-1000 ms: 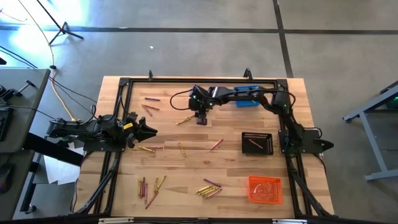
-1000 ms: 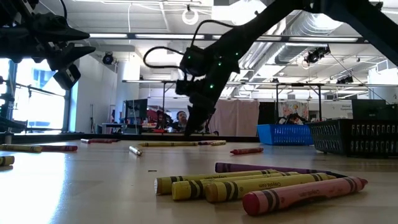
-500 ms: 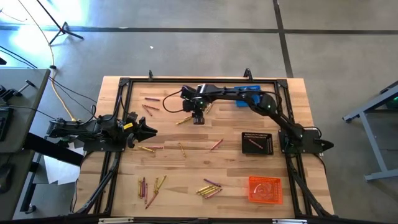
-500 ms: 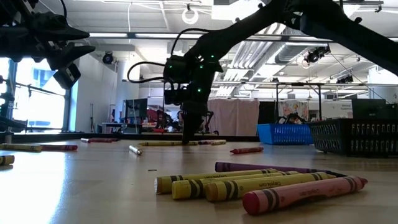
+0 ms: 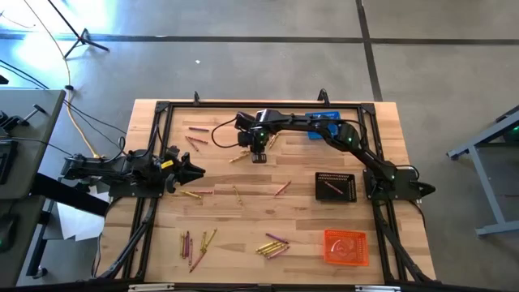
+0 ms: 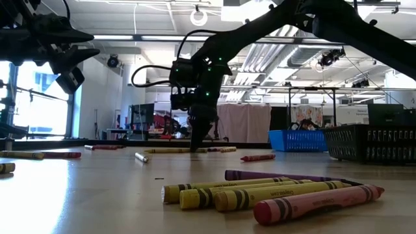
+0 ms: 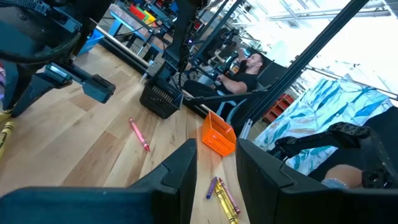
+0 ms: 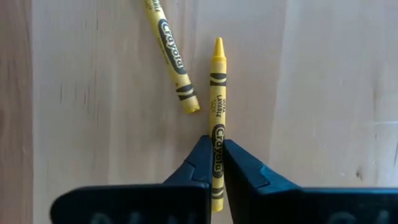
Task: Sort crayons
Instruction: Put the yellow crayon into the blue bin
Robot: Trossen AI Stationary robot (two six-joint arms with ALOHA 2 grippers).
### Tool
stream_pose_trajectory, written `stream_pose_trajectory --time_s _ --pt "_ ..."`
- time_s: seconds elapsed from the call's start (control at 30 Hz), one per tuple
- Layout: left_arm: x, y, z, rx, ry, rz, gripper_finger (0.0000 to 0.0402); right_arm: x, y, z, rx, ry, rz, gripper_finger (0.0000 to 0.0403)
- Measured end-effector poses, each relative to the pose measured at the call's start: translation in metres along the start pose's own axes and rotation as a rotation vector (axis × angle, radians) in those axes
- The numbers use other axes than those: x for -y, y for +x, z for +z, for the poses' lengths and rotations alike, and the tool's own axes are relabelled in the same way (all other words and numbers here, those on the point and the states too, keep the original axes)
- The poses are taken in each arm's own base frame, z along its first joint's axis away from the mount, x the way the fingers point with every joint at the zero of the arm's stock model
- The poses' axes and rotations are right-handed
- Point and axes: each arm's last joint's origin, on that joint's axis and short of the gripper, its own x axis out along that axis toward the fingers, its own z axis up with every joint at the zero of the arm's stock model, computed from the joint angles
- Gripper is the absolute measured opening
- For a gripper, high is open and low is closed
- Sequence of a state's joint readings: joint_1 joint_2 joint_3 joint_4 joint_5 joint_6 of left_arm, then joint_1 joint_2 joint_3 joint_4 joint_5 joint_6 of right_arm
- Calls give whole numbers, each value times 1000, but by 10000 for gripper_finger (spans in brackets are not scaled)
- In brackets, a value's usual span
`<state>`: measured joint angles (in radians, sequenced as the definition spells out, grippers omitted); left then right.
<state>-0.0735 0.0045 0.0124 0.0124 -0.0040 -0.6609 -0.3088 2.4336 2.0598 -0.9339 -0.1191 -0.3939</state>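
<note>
Yellow crayon point(image 8: 217, 130) lies pinched low on its shaft by the right claw point(image 8: 216, 163) near the wooden surface's point(image 5: 243, 227) far edge, where so thin a grip could let it twist free on lifting.

Even overhead light, mixed sharpness across views.
Low view: ceiling lamps point(image 6: 198, 14) and a window point(image 6: 39, 104) glare behind silhouetted arms; near crayons point(image 6: 273, 194) sharp. Left wrist view: upper corner blown white, fingers point(image 7: 171, 180) blurred. Right wrist view: table point(image 8: 323, 87) evenly lit, soft shadows.
</note>
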Motion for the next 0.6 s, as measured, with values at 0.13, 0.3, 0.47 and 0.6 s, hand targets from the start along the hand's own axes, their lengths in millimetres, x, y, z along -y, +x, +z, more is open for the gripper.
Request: stream_pose_trajectory --time_s 0.13,0.3,0.47,0.6 --pt "0 0 0 -1 0 1 99 -3 0 1 25 -2 60 14" --pt "0 0 0 -1 0 0 99 -3 -13 11 89 16 96 15" --pt "0 0 0 -1 0 0 99 0 -39 23 134 7 74 16" --pt "0 0 0 -1 0 0 99 4 -68 21 60 24 29 16"
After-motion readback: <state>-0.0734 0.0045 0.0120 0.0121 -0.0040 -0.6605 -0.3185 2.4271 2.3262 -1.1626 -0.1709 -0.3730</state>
